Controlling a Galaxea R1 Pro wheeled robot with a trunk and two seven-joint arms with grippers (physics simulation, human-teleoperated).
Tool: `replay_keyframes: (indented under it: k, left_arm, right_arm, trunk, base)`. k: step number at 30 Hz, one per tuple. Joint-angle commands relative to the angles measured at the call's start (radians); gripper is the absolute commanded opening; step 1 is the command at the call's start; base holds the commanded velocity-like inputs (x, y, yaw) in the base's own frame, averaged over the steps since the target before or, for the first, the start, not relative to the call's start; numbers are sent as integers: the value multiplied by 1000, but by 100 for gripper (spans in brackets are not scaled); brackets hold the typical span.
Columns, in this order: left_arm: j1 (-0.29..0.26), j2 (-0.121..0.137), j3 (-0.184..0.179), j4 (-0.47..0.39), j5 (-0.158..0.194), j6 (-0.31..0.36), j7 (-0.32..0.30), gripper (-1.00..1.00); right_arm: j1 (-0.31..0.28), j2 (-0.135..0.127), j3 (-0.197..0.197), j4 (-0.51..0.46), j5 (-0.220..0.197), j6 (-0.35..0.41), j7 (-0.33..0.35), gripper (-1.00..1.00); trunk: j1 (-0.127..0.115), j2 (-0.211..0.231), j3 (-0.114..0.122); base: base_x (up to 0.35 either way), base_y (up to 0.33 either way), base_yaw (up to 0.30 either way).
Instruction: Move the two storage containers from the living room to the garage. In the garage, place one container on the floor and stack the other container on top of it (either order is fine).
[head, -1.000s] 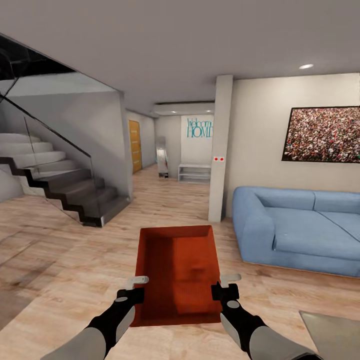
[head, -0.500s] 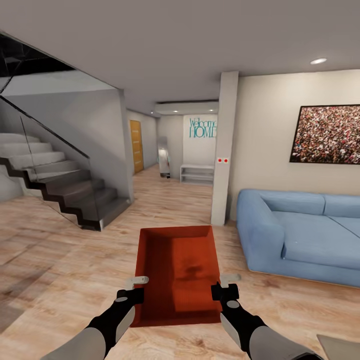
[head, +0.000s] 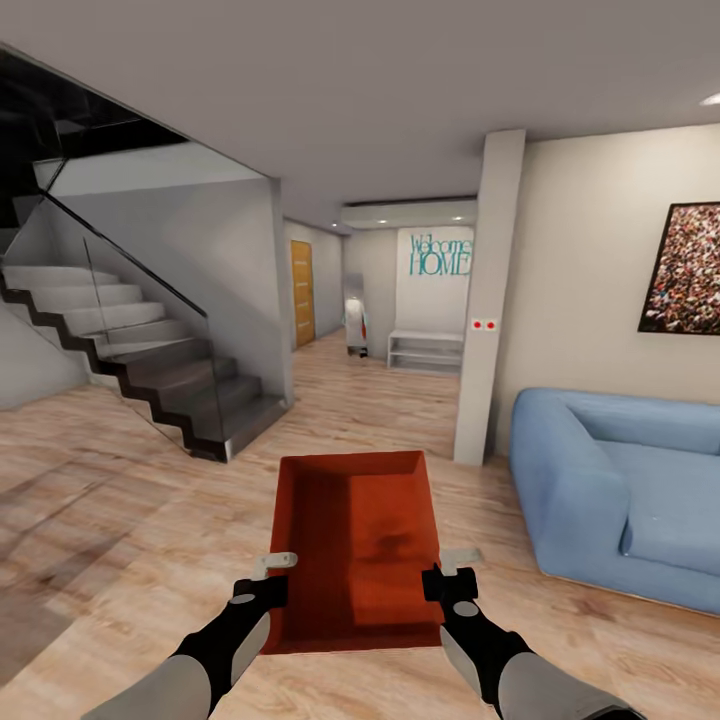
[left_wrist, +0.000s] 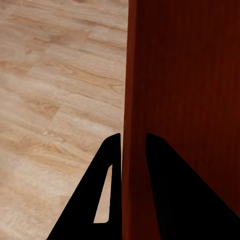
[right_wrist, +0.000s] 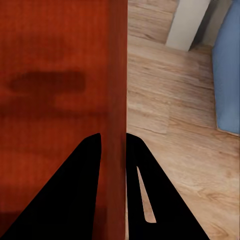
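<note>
The view has swung left since a moment ago: the blue sofa slides toward the edge and the hallway opens ahead, so the robot seems to be heading out. The red-orange shallow rectangular storage container sits between both grippers, left fingers and right fingers each clamped on a side wall, above the light wood plank floor.
</note>
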Motion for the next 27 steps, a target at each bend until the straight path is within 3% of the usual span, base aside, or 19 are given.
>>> replay_keyframes:
  k: [1, 27]
  left_arm:
    - [-1, 11, 30, -6, -14, 0, 45, -100]
    - [-1, 11, 30, -6, -14, 0, 45, -100]
  right_arm:
    - [-1, -2, -42, 3, -89, -7, -25, -100]
    - [-2, -2, -42, 4, -89, -8, -25, -100]
  trunk:
    - [1, -1, -1]
    - [1, -1, -1]
  base:
    - [321, 0, 6]
    - [321, 0, 1]
